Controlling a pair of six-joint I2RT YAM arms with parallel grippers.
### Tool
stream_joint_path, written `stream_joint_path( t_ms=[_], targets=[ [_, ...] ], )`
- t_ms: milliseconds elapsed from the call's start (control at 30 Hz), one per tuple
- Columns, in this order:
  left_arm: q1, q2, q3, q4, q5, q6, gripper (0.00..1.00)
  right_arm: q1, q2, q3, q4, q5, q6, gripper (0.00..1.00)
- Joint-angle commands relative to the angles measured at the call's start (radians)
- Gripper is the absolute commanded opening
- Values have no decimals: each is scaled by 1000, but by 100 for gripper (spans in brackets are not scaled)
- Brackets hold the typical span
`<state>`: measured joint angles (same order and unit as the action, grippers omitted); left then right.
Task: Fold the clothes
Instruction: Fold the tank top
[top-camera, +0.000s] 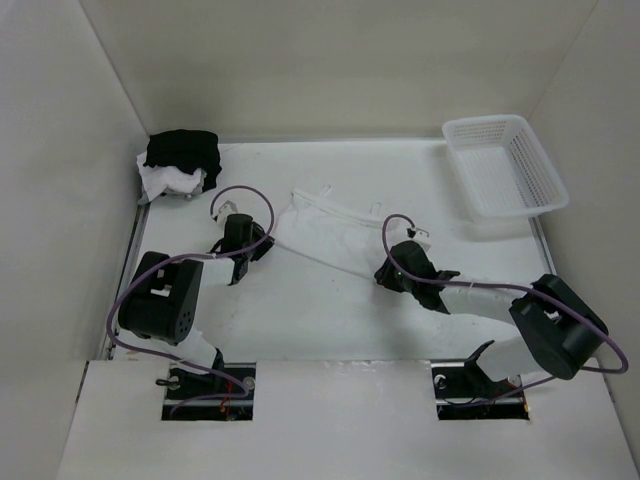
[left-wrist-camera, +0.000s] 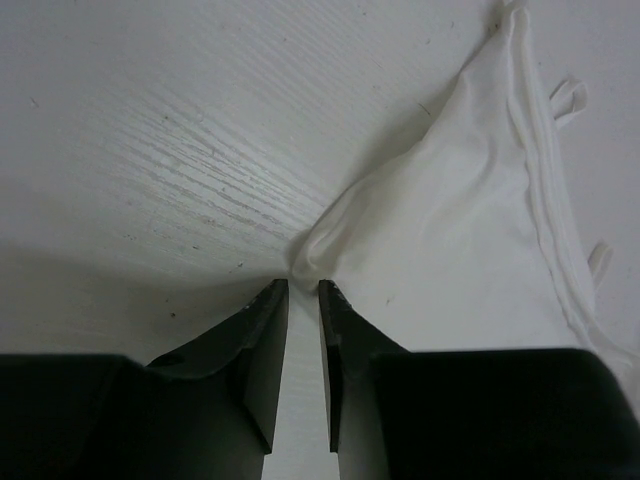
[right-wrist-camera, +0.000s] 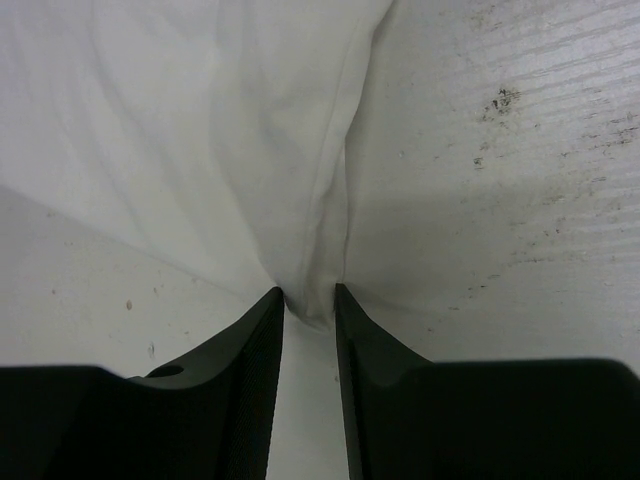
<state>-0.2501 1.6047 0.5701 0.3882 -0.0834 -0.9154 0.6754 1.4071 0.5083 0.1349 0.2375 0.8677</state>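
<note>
A white garment (top-camera: 322, 235) lies spread across the middle of the table, its thin straps toward the back. My left gripper (top-camera: 262, 243) is at its left corner. In the left wrist view the jaws of the left gripper (left-wrist-camera: 303, 288) stand narrow, with the bunched corner of the white garment (left-wrist-camera: 470, 200) at their tips. My right gripper (top-camera: 385, 272) is at the garment's near right edge. In the right wrist view the right gripper (right-wrist-camera: 308, 295) is part open around a gathered fold of the white garment (right-wrist-camera: 200, 130). More clothes (top-camera: 182, 150), black on top of white, are heaped in the back left corner.
A white plastic lattice basket (top-camera: 505, 165) stands at the back right, with nothing visible in it. White walls enclose the table (top-camera: 330, 310) on three sides. Purple cables loop over both arms.
</note>
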Motion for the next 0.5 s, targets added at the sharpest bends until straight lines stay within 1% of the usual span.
stream_joint_path(
  t_ms=[0,133,267,300,467],
  targets=[
    [4,20,8,-51,-7,18,18,-1,13,-16,8,5,10,32],
    [5,15,19,-42,-26,10,26,5,13,-16,6,2,10,33],
    [-5,34,27,-25,-10,10,27,-3,4,-20,3,2,7,33],
    [-7,43,28,-23,-7,10,26,-6,3,-21,3,0,5,32],
    [-8,60,34,-18,-7,7,7,-6,-8,-28,6,0,11,19]
  ],
)
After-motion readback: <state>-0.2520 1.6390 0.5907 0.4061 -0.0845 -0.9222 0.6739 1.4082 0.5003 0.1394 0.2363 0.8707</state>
